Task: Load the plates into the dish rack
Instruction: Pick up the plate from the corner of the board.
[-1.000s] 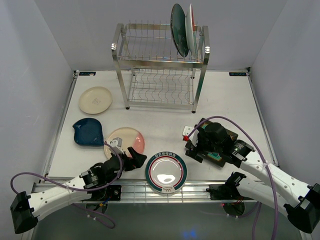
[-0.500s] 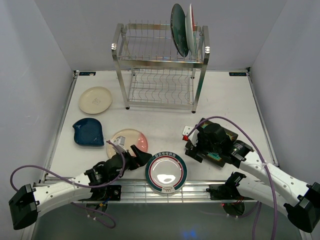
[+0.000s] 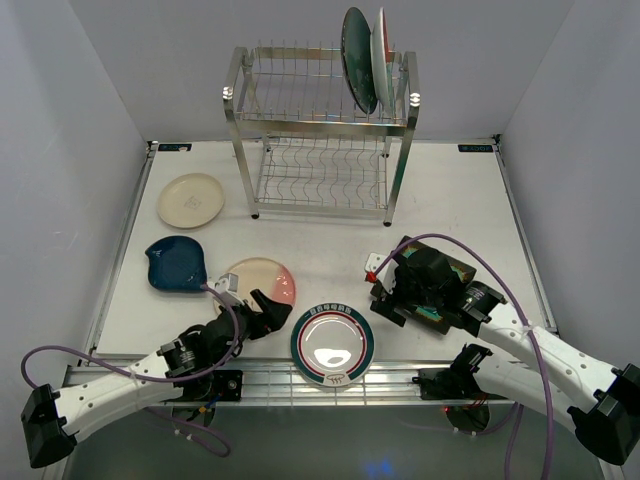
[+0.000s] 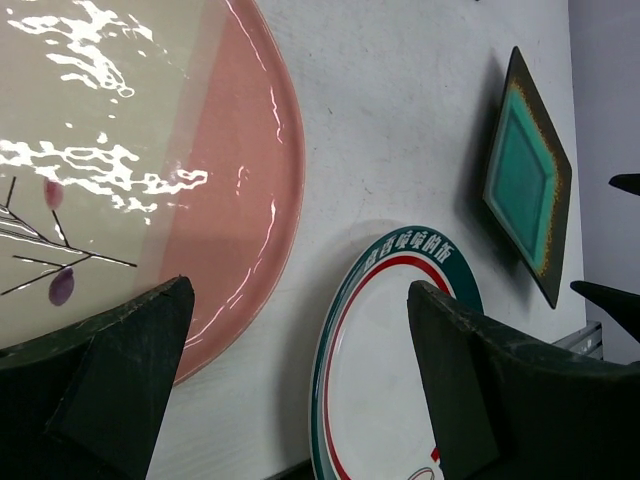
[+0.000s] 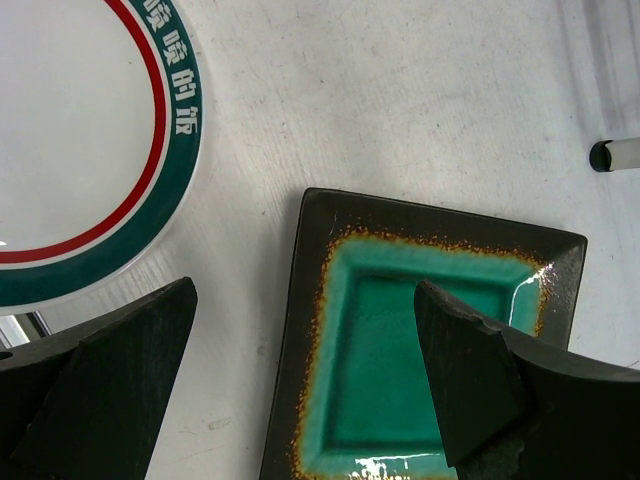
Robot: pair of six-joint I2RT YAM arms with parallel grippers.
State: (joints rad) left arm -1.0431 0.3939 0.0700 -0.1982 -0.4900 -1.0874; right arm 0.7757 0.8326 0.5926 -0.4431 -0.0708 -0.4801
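Observation:
The pink-and-cream plate (image 3: 262, 278) lies flat at the near left, with the white green-red rimmed plate (image 3: 332, 347) to its right. My left gripper (image 3: 270, 312) is open and low over the gap between them. In the left wrist view (image 4: 300, 370) one finger is over the pink plate (image 4: 130, 180) and the other over the white plate (image 4: 390, 380). My right gripper (image 3: 392, 300) is open and straddles the left edge of the square green plate (image 5: 420, 360). The dish rack (image 3: 320, 140) holds the dark teal plate (image 3: 358, 60) and the red-and-teal plate (image 3: 382, 45) upright on its top tier.
The cream plate (image 3: 191, 200) and the dark blue plate (image 3: 176, 264) lie at the left of the table. The metal rail (image 3: 400, 375) runs along the near edge, just under the white plate. Grey walls close in both sides.
My left gripper has barely moved. The pink-and-cream plate shows about as much as before. My right arm has barely moved.

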